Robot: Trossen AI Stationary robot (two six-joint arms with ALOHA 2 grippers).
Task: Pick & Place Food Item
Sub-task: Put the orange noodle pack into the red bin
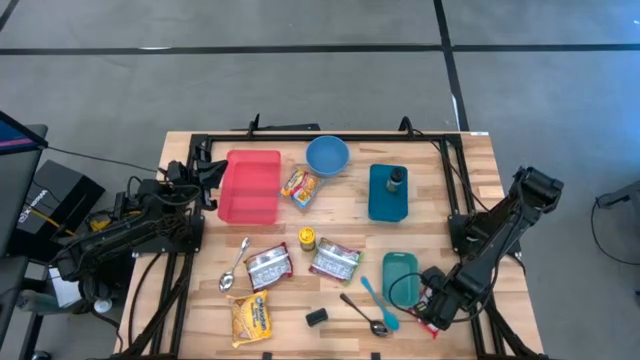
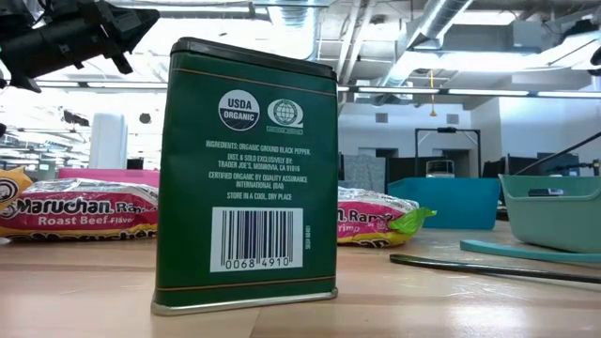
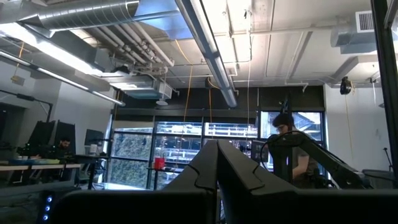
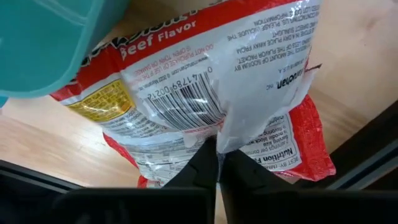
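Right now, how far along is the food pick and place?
Done: the right gripper has shut on the ramen packet at the table's near right corner, beside the teal container. In hand: lifting it. Left: placing it; no destination shows. The left gripper waits, shut, at the left edge.

Grey floor (image 1: 300,90) crossed by dark lines, open ceiling with silver ducts (image 3: 81,15) and pipes, long light strips (image 3: 56,59), tall windows (image 3: 186,146) at the far wall, desks with monitors (image 3: 50,134)
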